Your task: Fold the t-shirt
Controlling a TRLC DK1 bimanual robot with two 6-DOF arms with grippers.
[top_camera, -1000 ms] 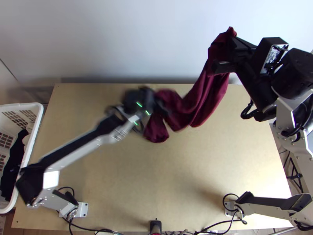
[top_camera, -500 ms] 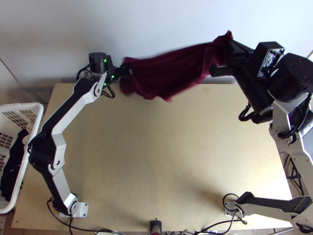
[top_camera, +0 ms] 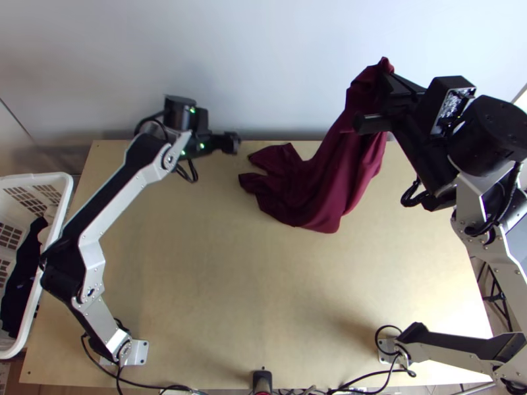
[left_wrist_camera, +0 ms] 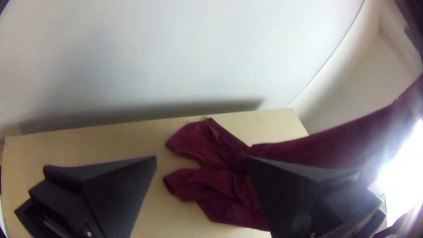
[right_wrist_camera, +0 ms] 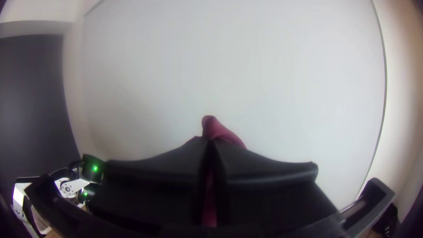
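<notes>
In the top view my right gripper (top_camera: pixel 381 99), raised over the table's far right, is shut on an upper end of the dark red t-shirt (top_camera: pixel 323 178). The shirt hangs from it, its lower part bunched on the table with two flaps toward the left. My left gripper (top_camera: pixel 230 143) is near the far edge, apart from the cloth. In the left wrist view the left gripper (left_wrist_camera: pixel 202 159) stands open, the shirt (left_wrist_camera: pixel 211 185) lying beyond its fingers. In the right wrist view a tip of the shirt (right_wrist_camera: pixel 216 130) pokes out from the right gripper (right_wrist_camera: pixel 211 142).
A white basket (top_camera: pixel 62 217) with dark cloth (top_camera: pixel 20 283) inside stands at the table's left. Behind the far edge rises a pale wall (top_camera: pixel 197 59). Bare wood (top_camera: pixel 250 296) spans the near middle of the table (top_camera: pixel 165 250). Cables run along the near edge.
The shirt was stretched between both grippers; my left gripper has let go and the cloth's left part has dropped onto the table. The right gripper has shifted only slightly.
</notes>
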